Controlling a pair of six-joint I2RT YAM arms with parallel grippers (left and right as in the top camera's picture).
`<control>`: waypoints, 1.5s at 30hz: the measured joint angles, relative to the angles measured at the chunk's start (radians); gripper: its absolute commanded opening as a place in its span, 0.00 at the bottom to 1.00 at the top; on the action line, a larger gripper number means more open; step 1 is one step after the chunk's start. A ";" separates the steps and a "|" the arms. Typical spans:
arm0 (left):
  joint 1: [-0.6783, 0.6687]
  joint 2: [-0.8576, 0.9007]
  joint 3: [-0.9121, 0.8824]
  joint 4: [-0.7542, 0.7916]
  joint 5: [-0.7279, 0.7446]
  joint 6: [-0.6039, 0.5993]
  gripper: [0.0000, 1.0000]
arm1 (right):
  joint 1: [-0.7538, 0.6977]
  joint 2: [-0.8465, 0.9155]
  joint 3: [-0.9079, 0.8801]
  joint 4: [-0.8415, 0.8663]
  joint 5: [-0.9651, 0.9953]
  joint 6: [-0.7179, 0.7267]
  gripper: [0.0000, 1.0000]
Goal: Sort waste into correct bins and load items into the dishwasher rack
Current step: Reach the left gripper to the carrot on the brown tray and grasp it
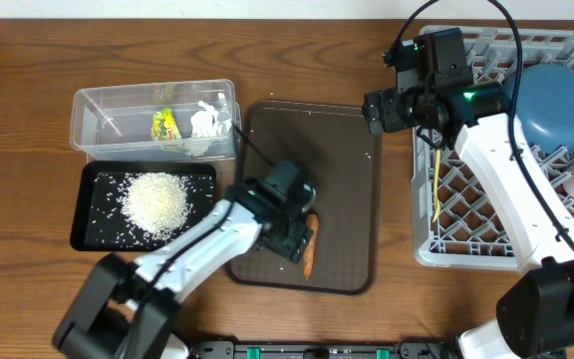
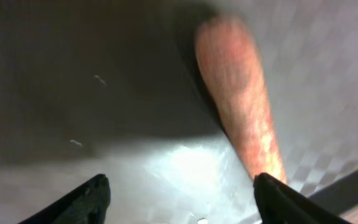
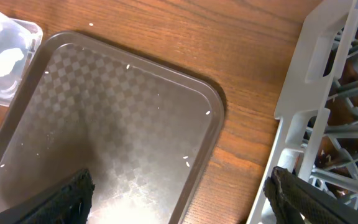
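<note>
The left gripper (image 2: 182,196), fingers spread apart and empty, hangs low over the brown tray (image 1: 352,189), the carrot (image 2: 238,106) lying off-centre by one finger, so closing here might only nudge it and roll it away.

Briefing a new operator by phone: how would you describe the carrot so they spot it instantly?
Find the dark brown serving tray mid-table, left of the grey rack. Near its front edge, beside the left tool, lies the carrot: slim, tapered, orange, unlike the tiny white grains around it.
</note>
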 measured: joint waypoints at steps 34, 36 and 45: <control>-0.099 0.027 0.007 0.131 -0.023 0.028 0.88 | 0.000 0.000 0.000 -0.025 0.001 0.000 0.89; -0.099 0.027 0.007 0.135 -0.031 0.028 0.88 | 0.000 0.000 0.000 -0.025 0.000 0.000 0.89; -0.099 0.074 0.007 0.145 -0.095 0.034 0.88 | 0.000 0.000 0.000 -0.025 0.000 0.000 0.89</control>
